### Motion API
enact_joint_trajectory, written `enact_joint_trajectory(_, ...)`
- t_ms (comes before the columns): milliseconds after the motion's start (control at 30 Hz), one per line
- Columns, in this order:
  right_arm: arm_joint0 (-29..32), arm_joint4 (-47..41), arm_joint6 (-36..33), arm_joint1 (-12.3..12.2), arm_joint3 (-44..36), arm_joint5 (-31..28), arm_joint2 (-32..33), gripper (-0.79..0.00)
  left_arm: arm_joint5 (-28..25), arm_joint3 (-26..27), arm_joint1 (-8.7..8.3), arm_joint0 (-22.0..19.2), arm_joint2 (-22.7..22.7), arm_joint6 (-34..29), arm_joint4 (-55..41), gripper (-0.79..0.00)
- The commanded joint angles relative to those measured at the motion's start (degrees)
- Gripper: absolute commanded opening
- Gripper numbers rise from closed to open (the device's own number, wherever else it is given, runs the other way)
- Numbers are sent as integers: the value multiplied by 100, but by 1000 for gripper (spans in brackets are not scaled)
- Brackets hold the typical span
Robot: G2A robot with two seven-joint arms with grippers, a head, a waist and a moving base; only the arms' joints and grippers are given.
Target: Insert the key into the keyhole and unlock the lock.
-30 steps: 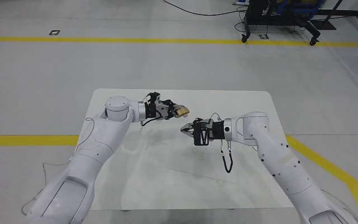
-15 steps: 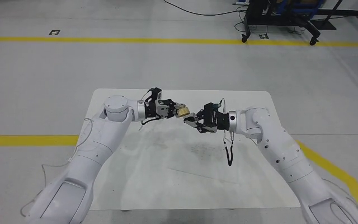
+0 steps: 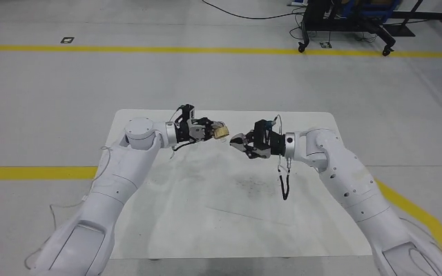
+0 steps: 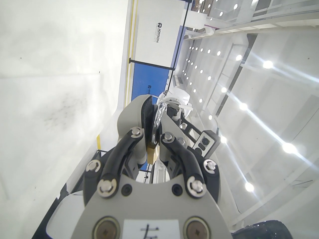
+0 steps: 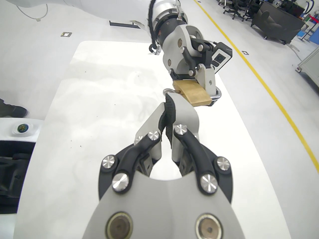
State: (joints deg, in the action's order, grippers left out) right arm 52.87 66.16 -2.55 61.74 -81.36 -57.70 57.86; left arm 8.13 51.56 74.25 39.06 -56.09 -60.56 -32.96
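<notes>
Two grippers tip to tip over white table (image 3: 207, 207), upper centre of top view. Left gripper (image 3: 216, 130) clamped on brass padlock (image 5: 195, 95), held aloft; right gripper (image 5: 170, 101) just beside it, jaws pressed tightly together.

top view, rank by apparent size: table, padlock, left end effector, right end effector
1. table, largest
2. left end effector and right end effector: look alike, not ranked
3. padlock, smallest
</notes>
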Motion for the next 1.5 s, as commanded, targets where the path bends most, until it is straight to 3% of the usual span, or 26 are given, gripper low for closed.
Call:
enact_joint_trajectory(0,4,-20,0,-3,6,-1,5,0,-7,3,-6,36,-79,99,-101,-785)
enact_joint_trajectory(100,4,-20,0,-3,6,-1,5,0,245,-32,-9,107,-194,57,-426,-785)
enact_joint_trajectory(333,4,-20,0,-3,6,-1,5,0,245,-32,-9,107,-194,57,-426,-785)
enact_joint_trajectory(467,45,-85,75,2,-38,3,-3,0,-351,510,-20,580,-449,883,-686,-785)
enact_joint_trajectory(567,209,-168,683,12,-159,106,78,0,-749,1058,-37,987,-669,1502,-857,-785)
enact_joint_trajectory(633,348,70,1253,26,-215,370,124,-129,-878,1394,-48,1185,-685,1907,-648,-785)
enact_joint_trajectory(700,499,332,2018,48,-213,607,137,-369,-952,1677,-43,1364,-629,2240,-431,-785)
enact_joint_trajectory(800,606,938,2964,66,-59,932,122,-425,-846,1859,-3,1546,-447,2643,-258,-785)
enact_joint_trajectory(933,620,1931,3678,111,250,1700,-91,-453,-617,1704,59,1414,-229,2874,-16,-785)
enact_joint_trajectory(1133,426,2479,4126,184,708,2220,-302,-456,-443,1421,94,1173,-230,2834,50,-785)
enact_joint_trajectory(1467,365,3486,3830,284,718,3361,-626,-471,-301,1145,160,991,-130,2659,129,-785)
